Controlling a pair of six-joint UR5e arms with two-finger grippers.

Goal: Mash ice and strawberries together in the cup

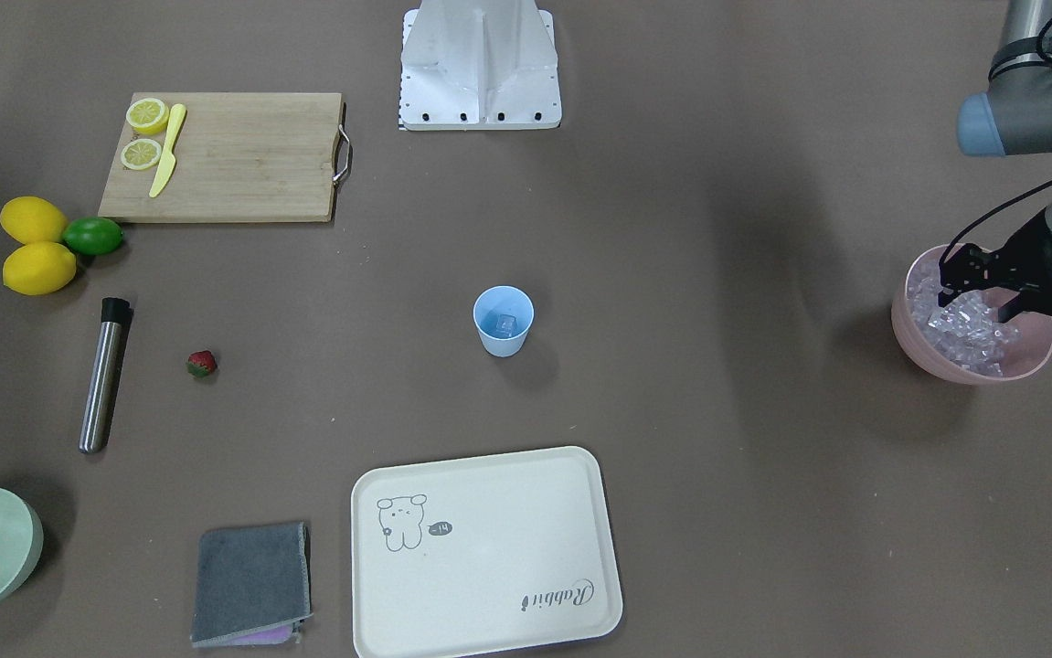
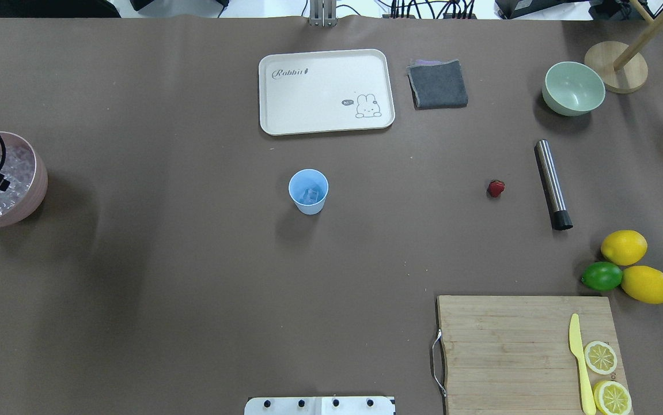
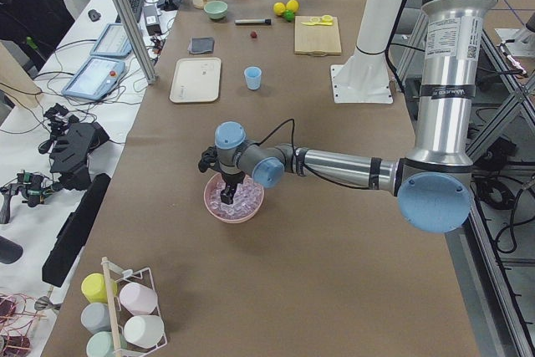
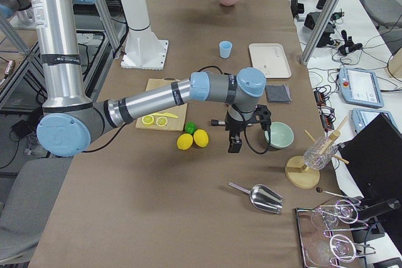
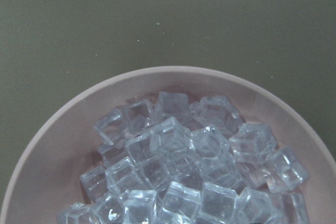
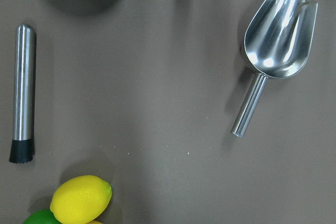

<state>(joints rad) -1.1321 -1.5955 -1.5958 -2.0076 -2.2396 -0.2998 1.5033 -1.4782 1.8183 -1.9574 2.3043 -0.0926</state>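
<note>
The light-blue cup (image 1: 503,320) stands upright mid-table with one clear ice cube (image 1: 507,323) inside; it also shows in the overhead view (image 2: 308,191). Many ice cubes (image 5: 189,166) fill a pink bowl (image 1: 973,375) at the table's end on my left. My left gripper (image 1: 973,294) hangs just over that ice, its jaws apart, holding nothing that I can see. The strawberry (image 1: 201,364) lies alone on the table, far from both grippers. My right gripper (image 4: 234,149) shows only in the exterior right view, above the table near the lemons; I cannot tell whether it is open.
A steel muddler (image 1: 103,375) lies beside the strawberry. Two lemons (image 2: 624,246), a lime (image 2: 602,276) and a cutting board (image 2: 504,346) with lemon slices and a knife lie on my right. A tray (image 2: 325,92), cloth (image 2: 438,84), green bowl (image 2: 573,89) and scoop (image 6: 273,40) lie beyond.
</note>
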